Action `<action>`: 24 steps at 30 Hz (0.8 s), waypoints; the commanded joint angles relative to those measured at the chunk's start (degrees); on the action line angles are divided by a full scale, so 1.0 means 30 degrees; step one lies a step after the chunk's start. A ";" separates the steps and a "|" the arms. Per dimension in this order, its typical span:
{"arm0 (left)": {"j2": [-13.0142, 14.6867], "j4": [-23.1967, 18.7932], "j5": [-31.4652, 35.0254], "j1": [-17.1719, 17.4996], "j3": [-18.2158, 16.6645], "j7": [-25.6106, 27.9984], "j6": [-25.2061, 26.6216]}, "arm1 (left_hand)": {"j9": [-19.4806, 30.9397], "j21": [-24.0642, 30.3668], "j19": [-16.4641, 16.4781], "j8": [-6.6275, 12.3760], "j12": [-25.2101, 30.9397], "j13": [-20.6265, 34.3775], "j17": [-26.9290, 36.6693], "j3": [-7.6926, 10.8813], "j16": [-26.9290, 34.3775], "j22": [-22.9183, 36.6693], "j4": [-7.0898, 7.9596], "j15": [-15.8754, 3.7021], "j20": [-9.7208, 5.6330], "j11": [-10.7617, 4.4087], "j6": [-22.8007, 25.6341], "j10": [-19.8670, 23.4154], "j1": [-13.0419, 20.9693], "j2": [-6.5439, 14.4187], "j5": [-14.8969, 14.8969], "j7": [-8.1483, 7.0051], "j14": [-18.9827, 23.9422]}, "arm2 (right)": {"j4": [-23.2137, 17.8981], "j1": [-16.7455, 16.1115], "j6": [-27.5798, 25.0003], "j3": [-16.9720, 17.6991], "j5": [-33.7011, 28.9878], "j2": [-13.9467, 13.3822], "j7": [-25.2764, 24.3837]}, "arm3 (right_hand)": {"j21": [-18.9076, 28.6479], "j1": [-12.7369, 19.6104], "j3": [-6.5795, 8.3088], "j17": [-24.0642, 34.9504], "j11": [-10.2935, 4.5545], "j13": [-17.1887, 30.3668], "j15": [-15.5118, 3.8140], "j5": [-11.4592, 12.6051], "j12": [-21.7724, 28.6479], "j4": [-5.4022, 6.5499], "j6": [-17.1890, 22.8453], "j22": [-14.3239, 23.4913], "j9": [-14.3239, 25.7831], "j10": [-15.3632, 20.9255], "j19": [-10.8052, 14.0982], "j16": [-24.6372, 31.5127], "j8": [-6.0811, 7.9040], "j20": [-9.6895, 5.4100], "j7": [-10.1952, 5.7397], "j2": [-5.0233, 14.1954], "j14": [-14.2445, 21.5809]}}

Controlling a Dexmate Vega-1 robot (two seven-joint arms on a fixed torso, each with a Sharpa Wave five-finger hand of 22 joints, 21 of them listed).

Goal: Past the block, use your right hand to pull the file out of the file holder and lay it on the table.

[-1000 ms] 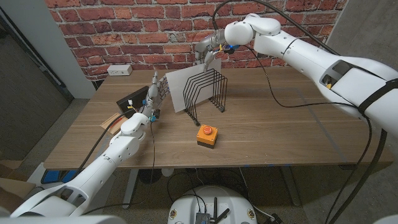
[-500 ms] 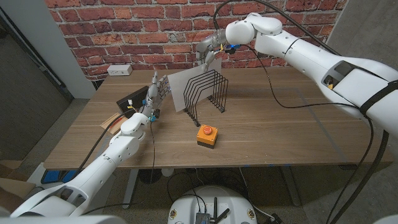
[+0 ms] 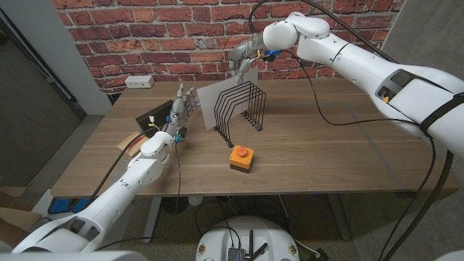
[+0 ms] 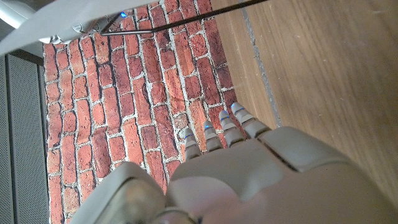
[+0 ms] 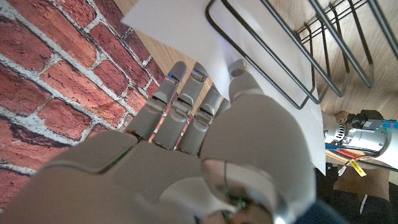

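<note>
A white file (image 3: 217, 101) leans in the left end of the black wire file holder (image 3: 246, 109) at the table's middle back. My right hand (image 3: 243, 56) reaches in from above and pinches the file's top corner. The right wrist view shows that hand (image 5: 205, 130) with thumb and fingers closed on the file (image 5: 180, 22), beside the holder's wires (image 5: 280, 56). An orange block with a red button (image 3: 241, 157) sits in front of the holder. Left of the file, my left hand (image 3: 181, 107) stands upright with fingers spread and holds nothing; its fingers (image 4: 214, 134) point at the brick wall.
A black box lies to the left of my left hand. A white power strip (image 3: 140, 82) sits at the table's back left by the brick wall (image 3: 145, 36). The wooden table (image 3: 348, 138) stretches bare to the right of the holder.
My right hand has edged up slightly with the file's corner; the file has barely shifted in the holder. The left arm has stayed still.
</note>
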 commanded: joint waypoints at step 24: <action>0.0015 0.0043 -0.0019 -0.0023 -0.0004 -0.0059 0.0006 | 0.0059 0.0163 0.0166 0.0113 0.0141 0.0067 0.0059 -0.0064 0.0128 0.0109 0.0019 -0.0051 -0.0031 -0.0154 -0.0022 -0.0048 -0.0014 0.0227 0.0032 -0.0105 0.0167 | -0.1353 -0.0296 -0.0787 0.0641 0.0561 -0.0602 0.0577 | 0.0485 -0.0954 0.0048 0.0034 0.0003 0.0231 -0.0570 -0.0093 -0.0110 0.0039 0.0105 0.0058 0.0075 -0.0101 -0.0035 -0.1690 -0.0351 -0.2518 -0.0093 0.0116 -0.1360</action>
